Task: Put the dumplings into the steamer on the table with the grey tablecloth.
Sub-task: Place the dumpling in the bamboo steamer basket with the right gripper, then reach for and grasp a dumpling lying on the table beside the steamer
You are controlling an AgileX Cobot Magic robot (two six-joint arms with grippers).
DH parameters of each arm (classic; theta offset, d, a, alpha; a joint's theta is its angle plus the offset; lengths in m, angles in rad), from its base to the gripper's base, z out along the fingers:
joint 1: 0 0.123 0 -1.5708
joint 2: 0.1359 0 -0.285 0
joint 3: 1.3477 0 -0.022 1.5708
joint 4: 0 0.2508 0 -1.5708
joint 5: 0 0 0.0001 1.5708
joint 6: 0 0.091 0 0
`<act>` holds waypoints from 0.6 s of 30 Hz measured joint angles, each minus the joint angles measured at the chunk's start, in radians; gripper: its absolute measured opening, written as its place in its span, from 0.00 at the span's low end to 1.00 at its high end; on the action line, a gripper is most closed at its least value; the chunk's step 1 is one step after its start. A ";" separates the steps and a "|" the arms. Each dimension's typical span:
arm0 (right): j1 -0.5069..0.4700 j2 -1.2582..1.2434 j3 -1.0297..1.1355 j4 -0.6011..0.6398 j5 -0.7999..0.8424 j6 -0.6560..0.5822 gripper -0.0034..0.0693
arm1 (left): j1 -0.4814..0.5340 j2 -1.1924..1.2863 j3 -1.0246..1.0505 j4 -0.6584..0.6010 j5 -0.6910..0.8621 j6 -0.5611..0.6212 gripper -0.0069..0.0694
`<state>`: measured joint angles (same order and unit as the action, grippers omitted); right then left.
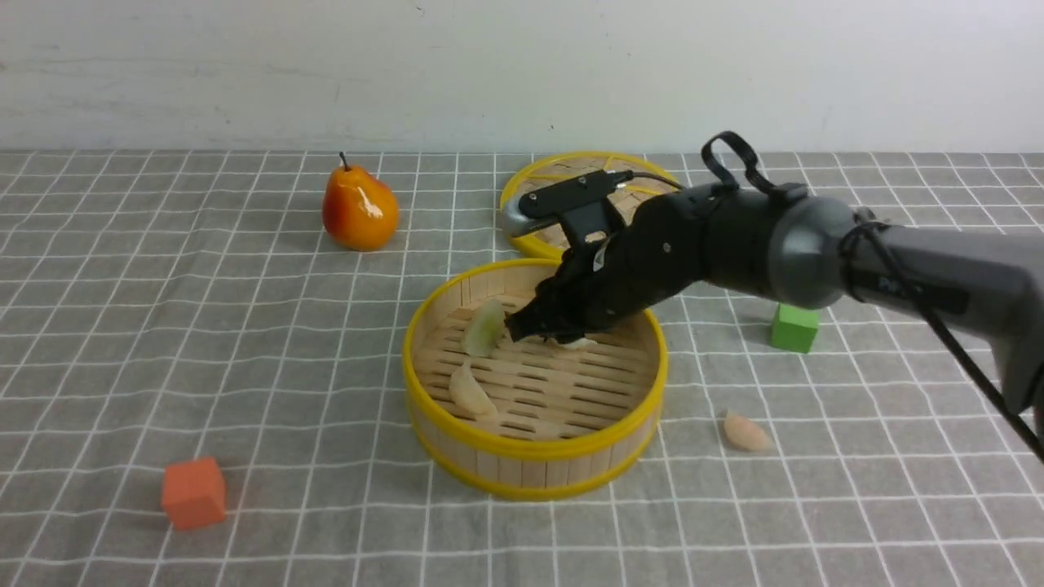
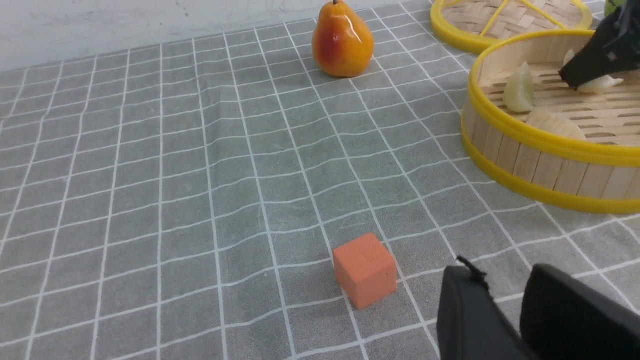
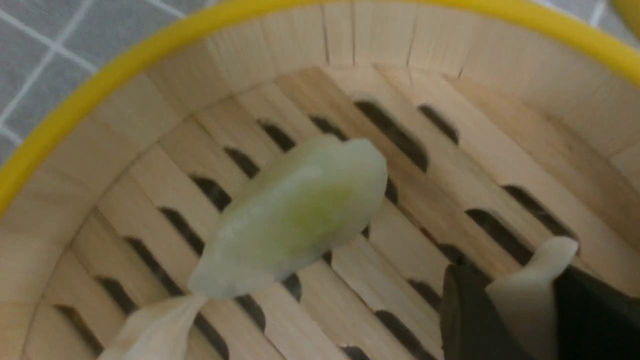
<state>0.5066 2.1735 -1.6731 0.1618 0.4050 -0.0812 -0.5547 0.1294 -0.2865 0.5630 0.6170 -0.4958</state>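
The steamer [image 1: 534, 447] stands mid-table on the grey tablecloth [image 1: 204, 342]. Inside it lie a pale green dumpling [image 1: 484, 328] and a cream-white dumpling [image 1: 471, 391]. My right gripper [image 1: 534, 326] reaches down into the steamer from the right. In the right wrist view the right gripper [image 3: 515, 280] is shut on a second cream-white dumpling [image 3: 525, 295], just above the slats, next to the green dumpling [image 3: 295, 215]. A pinkish dumpling [image 1: 746, 432] lies on the cloth to the right of the steamer. My left gripper [image 2: 500, 272] shows only in its wrist view, open and empty above the cloth.
A woven lid [image 1: 538, 175] lies behind the steamer, partly hidden by my right arm. A pear [image 1: 359, 208] stands at the back left. An orange cube [image 1: 193, 492] sits front left, close to my left gripper, and a green cube [image 1: 794, 326] sits right.
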 joint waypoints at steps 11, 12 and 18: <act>-0.002 -0.113 -0.062 -0.004 0.281 0.000 0.80 | 0.000 0.000 0.001 0.003 0.001 0.000 0.32; -0.007 -0.159 -0.065 -0.030 0.326 0.000 0.81 | 0.000 0.000 0.001 0.003 0.002 0.000 0.32; -0.088 -0.313 0.052 -0.176 0.484 -0.003 0.79 | 0.000 0.000 0.001 0.003 0.002 0.000 0.33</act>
<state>0.4188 1.8605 -1.6210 -0.0140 0.8892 -0.0843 -0.5547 0.1294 -0.2857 0.5659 0.6188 -0.4958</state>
